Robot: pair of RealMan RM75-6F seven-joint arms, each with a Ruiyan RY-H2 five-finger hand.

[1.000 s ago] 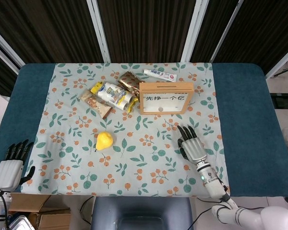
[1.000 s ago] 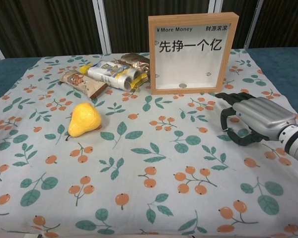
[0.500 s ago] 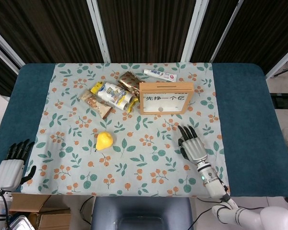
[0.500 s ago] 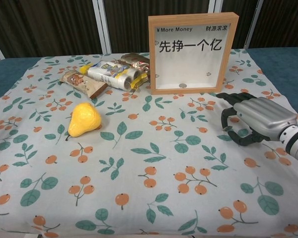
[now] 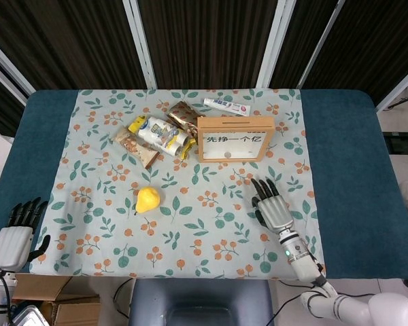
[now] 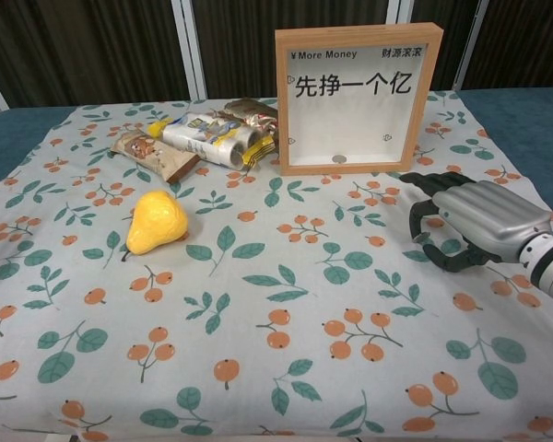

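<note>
My right hand point(image 5: 270, 207) point(image 6: 468, 219) rests on the floral cloth point(image 5: 211, 231), palm down, fingers apart and holding nothing. It sits just in front of the wooden framed sign point(image 5: 234, 139) point(image 6: 355, 99), which stands upright. My left hand point(image 5: 17, 234) hovers off the cloth at the table's near left corner, fingers apart and empty; the chest view does not show it. A yellow pear point(image 5: 147, 200) point(image 6: 157, 222) lies on the cloth, closer to the left hand.
Several snack packets point(image 5: 156, 134) point(image 6: 198, 140) are heaped left of the sign. A toothpaste tube point(image 5: 226, 106) lies behind the sign. Blue tabletop point(image 5: 347, 170) borders the cloth on both sides. Cardboard boxes point(image 5: 61, 309) sit under the near left edge.
</note>
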